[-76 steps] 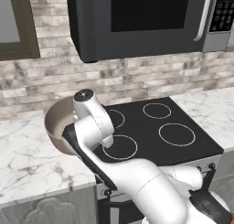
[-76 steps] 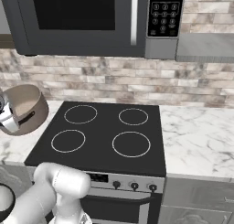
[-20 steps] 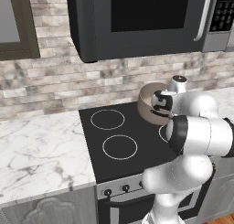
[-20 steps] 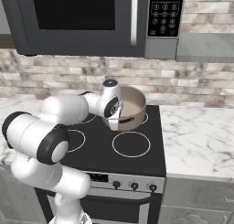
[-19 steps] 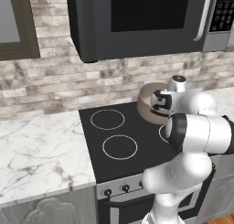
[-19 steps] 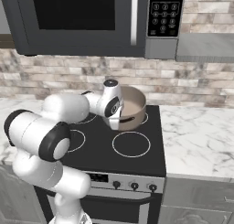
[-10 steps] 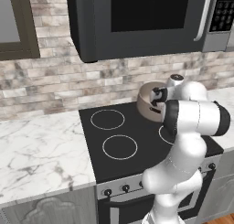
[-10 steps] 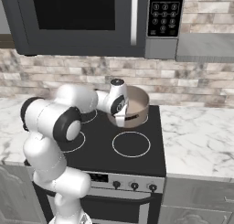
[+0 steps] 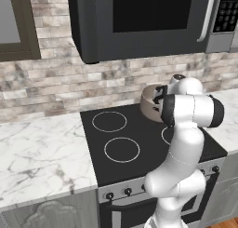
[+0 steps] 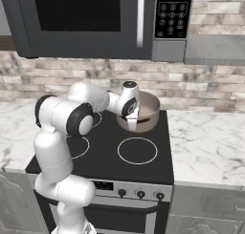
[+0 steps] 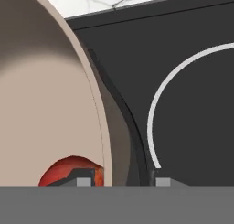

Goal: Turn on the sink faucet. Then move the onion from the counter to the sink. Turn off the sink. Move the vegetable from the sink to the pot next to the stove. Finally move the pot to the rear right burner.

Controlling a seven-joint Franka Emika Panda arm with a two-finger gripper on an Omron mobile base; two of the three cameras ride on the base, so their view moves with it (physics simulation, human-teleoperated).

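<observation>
The squat grey-brown pot (image 10: 143,111) is at the back right of the black stove top (image 10: 105,152), over the place of the rear right burner, which it hides. My gripper (image 10: 133,119) is shut on the pot's near rim; the left base view shows the gripper (image 9: 161,99) against the pot (image 9: 149,101). In the hand view the pot wall (image 11: 98,122) runs between my fingertips (image 11: 84,182), and the red-orange onion (image 11: 68,169) lies inside. I cannot tell whether the pot rests on the glass.
A white burner ring (image 11: 153,113) curves beside the pot. The front right ring (image 10: 137,150) and both left rings (image 9: 109,121) are bare. Marble counter (image 9: 37,148) flanks the stove on both sides. A microwave (image 10: 95,18) hangs above, and my own arm crosses the stove.
The arm has carried the pot from the counter left of the stove across to the back right. In the last second it shifted slightly further back and right.
</observation>
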